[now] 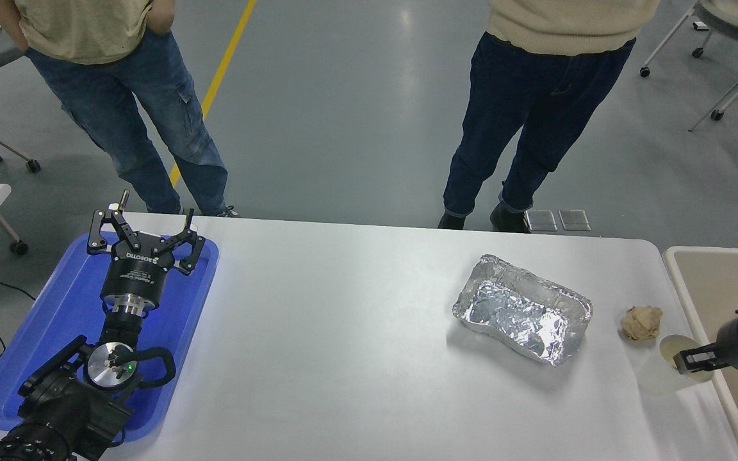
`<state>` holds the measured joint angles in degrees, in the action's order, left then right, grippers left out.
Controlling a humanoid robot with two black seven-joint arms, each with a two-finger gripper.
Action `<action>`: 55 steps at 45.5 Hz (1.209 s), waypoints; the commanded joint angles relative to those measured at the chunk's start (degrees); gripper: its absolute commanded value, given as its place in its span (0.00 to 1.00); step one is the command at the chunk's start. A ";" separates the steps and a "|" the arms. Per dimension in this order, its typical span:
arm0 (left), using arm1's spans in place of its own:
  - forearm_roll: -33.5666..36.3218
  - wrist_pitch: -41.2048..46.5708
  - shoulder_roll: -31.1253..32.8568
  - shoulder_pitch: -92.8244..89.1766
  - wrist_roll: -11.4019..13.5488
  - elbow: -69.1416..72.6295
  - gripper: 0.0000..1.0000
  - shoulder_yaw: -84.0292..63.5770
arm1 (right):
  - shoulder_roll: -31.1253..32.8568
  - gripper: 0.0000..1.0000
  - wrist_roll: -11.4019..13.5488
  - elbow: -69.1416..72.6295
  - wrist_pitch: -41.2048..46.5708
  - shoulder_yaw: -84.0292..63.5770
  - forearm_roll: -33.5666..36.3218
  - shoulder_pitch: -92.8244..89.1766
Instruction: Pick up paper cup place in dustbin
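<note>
Right gripper (696, 360) reached over the paper cup's (664, 371) rim beside the dustbin (680, 275), its grip state impossible to tell.
</note>
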<state>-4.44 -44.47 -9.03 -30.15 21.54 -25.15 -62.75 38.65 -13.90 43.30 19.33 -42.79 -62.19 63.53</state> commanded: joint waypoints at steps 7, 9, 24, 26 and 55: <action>-0.04 0.00 -0.02 0.00 0.00 0.01 1.00 0.00 | 0.02 0.00 -0.07 0.38 0.00 0.78 0.05 0.28; 0.04 0.00 -0.02 0.00 0.00 0.01 1.00 0.00 | 0.11 0.00 -0.07 0.47 0.00 0.78 0.05 0.28; 0.04 0.00 -0.02 0.00 0.00 0.01 1.00 0.00 | 2.30 0.00 -0.16 3.36 0.27 0.69 0.05 2.04; 0.04 0.00 0.07 0.00 0.00 0.01 1.00 0.00 | 3.35 0.00 -0.33 4.59 0.53 0.60 0.14 3.09; 0.13 -0.09 -0.02 0.00 -0.18 -0.16 1.00 0.00 | 15.05 0.00 -3.06 32.64 16.00 -28.74 0.58 56.34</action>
<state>-4.34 -44.54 -9.05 -30.19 21.40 -25.22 -62.75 53.08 -15.74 69.85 30.87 -58.67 -61.77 100.04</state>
